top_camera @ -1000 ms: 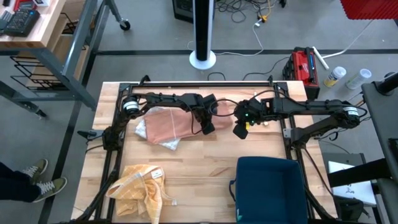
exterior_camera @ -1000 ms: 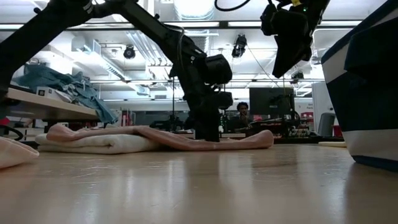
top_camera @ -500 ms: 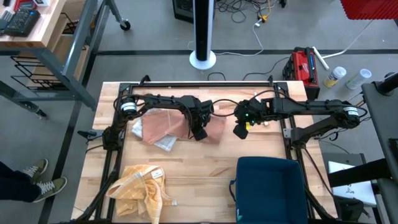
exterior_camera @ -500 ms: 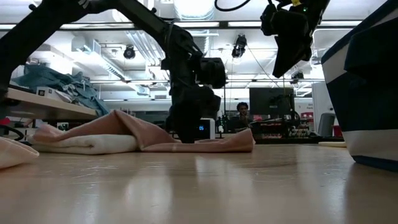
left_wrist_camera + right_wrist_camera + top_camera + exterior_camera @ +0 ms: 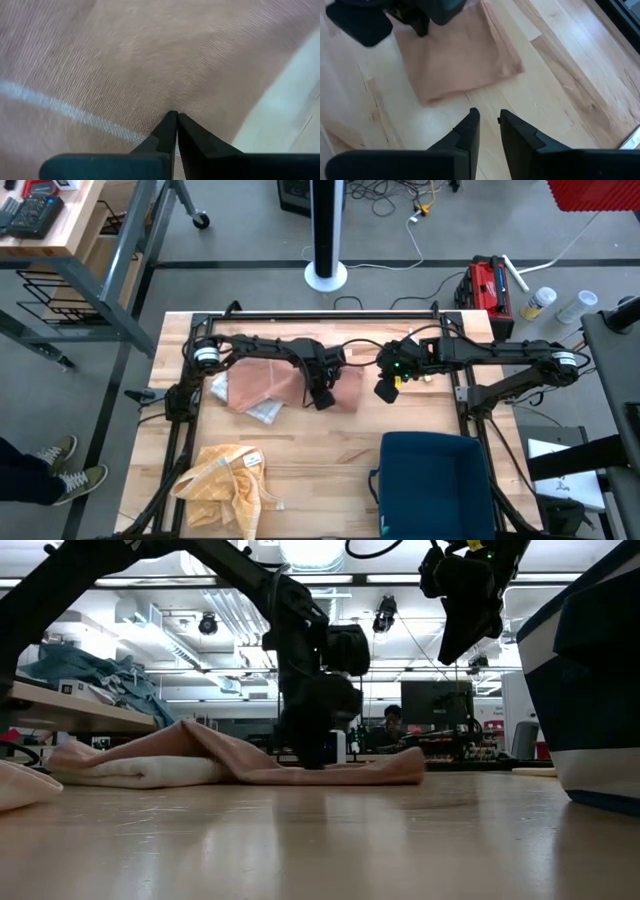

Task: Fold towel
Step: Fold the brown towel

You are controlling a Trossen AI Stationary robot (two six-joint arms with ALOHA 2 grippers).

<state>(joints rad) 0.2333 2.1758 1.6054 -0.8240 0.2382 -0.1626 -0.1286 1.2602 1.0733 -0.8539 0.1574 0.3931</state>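
Desk (image 5: 330, 450): pale wood, filling the centre of the high view.

Pink towel (image 5: 275, 383): upper centre-left of the desk, partly folded, one flap humped. Judged light, limp and prone to slumping; best taken at a corner or hem.

Left gripper (image 5: 322, 397): on the towel's lower right part, fingers pressed together, no fabric pinched.

Right gripper (image 5: 386, 391): raised right of the towel, fingers narrowly apart, nothing held.

A yellow cloth (image 5: 228, 476) lies crumpled near the table's (image 5: 330, 450) front left. A blue bin (image 5: 432, 470) stands front right. A red toolbox (image 5: 491, 286) sits on the floor beyond.
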